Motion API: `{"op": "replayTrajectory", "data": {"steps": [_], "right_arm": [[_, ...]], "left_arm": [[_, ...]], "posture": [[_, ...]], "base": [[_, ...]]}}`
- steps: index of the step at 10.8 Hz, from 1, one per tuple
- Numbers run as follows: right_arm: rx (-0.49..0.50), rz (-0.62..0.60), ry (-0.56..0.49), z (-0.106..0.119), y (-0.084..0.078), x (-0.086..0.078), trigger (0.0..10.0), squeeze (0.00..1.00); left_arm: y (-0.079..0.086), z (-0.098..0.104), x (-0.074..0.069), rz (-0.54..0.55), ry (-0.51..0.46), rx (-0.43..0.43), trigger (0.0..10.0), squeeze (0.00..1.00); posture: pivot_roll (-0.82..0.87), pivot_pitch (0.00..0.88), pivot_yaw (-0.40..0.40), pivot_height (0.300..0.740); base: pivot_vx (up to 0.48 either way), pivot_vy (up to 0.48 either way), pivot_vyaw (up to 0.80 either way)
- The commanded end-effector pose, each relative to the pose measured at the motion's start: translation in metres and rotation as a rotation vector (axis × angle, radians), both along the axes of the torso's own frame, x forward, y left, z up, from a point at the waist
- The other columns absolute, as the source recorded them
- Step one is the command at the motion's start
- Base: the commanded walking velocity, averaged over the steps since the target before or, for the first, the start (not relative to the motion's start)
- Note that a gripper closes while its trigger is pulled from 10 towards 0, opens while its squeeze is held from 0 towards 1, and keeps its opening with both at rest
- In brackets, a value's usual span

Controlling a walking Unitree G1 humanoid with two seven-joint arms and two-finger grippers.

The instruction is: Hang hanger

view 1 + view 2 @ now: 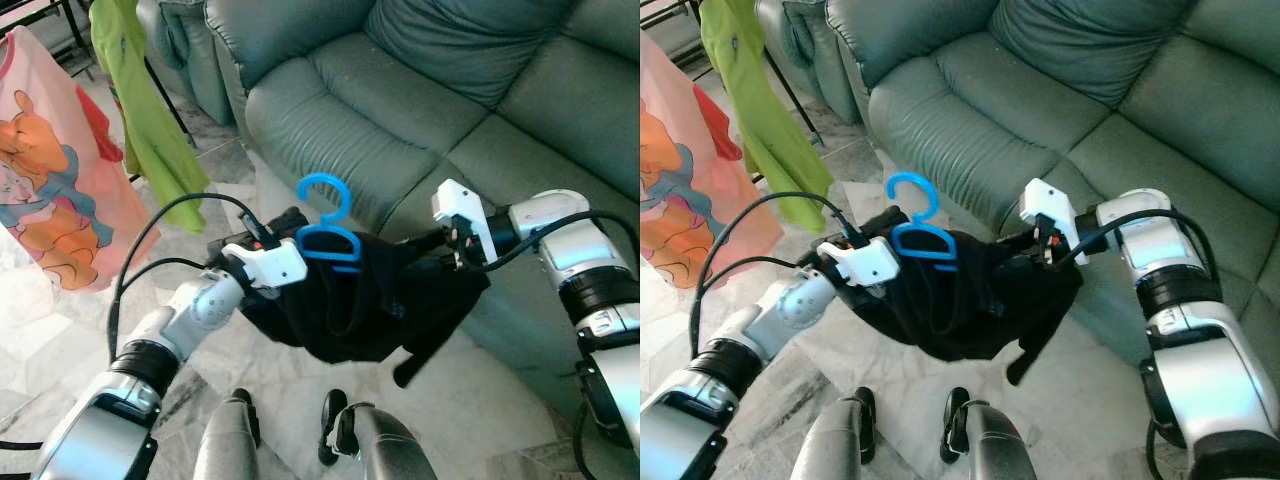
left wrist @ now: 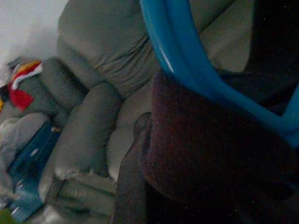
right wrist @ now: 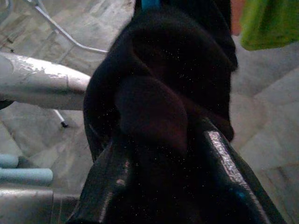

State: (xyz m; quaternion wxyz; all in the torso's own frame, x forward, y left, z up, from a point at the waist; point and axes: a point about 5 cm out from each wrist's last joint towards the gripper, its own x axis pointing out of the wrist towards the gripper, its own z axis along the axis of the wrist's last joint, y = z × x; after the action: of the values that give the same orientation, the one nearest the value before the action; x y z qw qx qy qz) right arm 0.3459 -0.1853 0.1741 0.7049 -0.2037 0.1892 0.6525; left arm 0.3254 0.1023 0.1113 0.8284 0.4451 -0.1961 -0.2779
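Observation:
A blue plastic hanger [image 1: 326,216] sits hook-up inside a black garment [image 1: 350,300], which sags in the air between my two grippers in front of the sofa. My left gripper [image 1: 288,228] is at the garment's left shoulder, beside the hanger, its fingers buried in the cloth. In the left wrist view the blue hanger [image 2: 187,60] passes very close over the dark cloth [image 2: 210,154]. My right gripper [image 1: 428,246] is shut on the garment's right side. In the right wrist view, black cloth [image 3: 177,70] is bunched between its fingers [image 3: 224,163].
A grey-green leather sofa [image 1: 420,90] stands directly ahead and to the right. At the left, a drying rack holds a green garment [image 1: 140,110] and a pink cartoon-print garment [image 1: 50,170]. Marble floor [image 1: 60,340] lies below, with my feet [image 1: 335,425] at the bottom.

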Motion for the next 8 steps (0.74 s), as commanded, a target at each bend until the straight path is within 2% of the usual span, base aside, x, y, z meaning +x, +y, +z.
{"op": "replayTrajectory", "data": {"steps": [1, 5, 8], "right_arm": [[-0.012, 0.054, 0.013, -0.004, 0.011, 0.000, 0.0, 0.00], [-0.056, 0.079, 0.017, -0.007, 0.011, 0.001, 0.0, 0.00], [-0.115, 0.099, 0.071, -0.013, -0.003, -0.005, 0.0, 0.00]], "left_arm": [[-0.034, 0.020, -0.007, -0.135, -0.085, -0.094, 0.0, 0.00], [-0.037, 0.019, -0.008, -0.137, -0.083, -0.097, 0.0, 0.00], [-0.035, 0.018, -0.008, -0.130, -0.080, -0.095, 0.0, 0.00]], "posture": [[-0.06, 0.195, -0.051, 0.740], [-0.06, 0.197, -0.057, 0.740], [-0.06, 0.197, -0.059, 0.740]], "base": [[0.000, 0.000, 0.00], [0.000, 0.000, 0.00], [0.000, 0.000, 0.00]]}}
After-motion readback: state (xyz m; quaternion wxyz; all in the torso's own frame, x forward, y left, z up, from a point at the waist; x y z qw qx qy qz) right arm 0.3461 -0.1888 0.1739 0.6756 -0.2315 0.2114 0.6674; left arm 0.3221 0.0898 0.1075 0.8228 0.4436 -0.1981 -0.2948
